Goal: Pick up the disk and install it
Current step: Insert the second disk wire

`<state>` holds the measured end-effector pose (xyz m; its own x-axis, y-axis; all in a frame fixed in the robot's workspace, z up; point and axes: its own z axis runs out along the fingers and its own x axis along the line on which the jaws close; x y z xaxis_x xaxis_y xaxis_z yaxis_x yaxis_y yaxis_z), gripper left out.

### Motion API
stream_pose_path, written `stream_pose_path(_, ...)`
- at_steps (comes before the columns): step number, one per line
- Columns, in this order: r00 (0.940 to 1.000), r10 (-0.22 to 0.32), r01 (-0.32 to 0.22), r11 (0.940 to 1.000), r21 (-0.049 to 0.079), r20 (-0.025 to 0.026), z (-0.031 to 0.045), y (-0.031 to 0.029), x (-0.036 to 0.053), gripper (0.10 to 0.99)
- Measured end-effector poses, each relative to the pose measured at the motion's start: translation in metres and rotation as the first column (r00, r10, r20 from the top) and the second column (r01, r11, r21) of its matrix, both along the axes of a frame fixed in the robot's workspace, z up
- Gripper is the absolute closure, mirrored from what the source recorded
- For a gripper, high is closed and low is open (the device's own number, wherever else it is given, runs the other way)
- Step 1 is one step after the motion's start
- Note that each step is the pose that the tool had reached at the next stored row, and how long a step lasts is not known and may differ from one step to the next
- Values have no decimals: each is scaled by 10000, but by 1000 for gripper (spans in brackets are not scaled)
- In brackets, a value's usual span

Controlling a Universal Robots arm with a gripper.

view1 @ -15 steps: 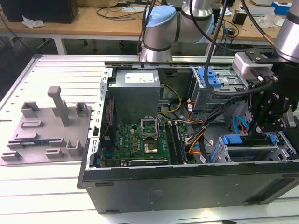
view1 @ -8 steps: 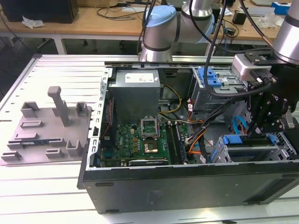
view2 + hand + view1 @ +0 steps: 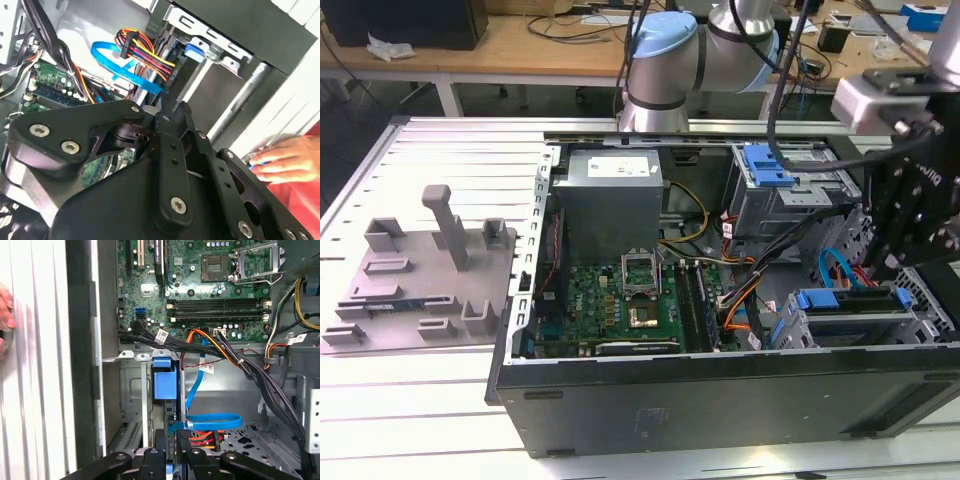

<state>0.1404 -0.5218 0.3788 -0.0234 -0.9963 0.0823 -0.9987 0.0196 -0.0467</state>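
White slatted bench, workshop desks behind.

Exterior view: the open computer case point(image 3: 720, 400) lies on its side on the bench. The arm point(image 3: 720, 40) reaches down over the drive cage at the exterior view's right. The disk point(image 3: 850, 318), in its blue bracket, sits in that cage at the case's near corner. It is well apart from the grey box with the blue latch point(image 3: 767, 165).

Second wrist view: the black linkage points into the cage. Bundled power wires point(image 3: 142, 52) and a blue ribbon cable point(image 3: 125, 65) lie close to it. A person's hand point(image 3: 290, 160) rests on the bench outside the case.

First wrist view: the gripper point(image 3: 167, 462) is just beside the blue bracket end, in line with the slot. Claw state: cannot tell whether it is pinching the disk or is free of it.

Judgement: seating needs the bracket square to the cage rails, pressed evenly. The blue cable must stay out of the slot.
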Motion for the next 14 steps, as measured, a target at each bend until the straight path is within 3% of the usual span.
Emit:
stream_pose_path(2,10000,0,0,10000,-49,2,91,4,0,851)
stream_pose_path(3,10000,1,-1,10000,-84,2,122,6,0,929)
stream_pose_path(5,10000,1,0,10000,-95,3,122,7,0,980)
stream_pose_path(14,10000,1,-1,9999,-112,3,123,7,0,980)
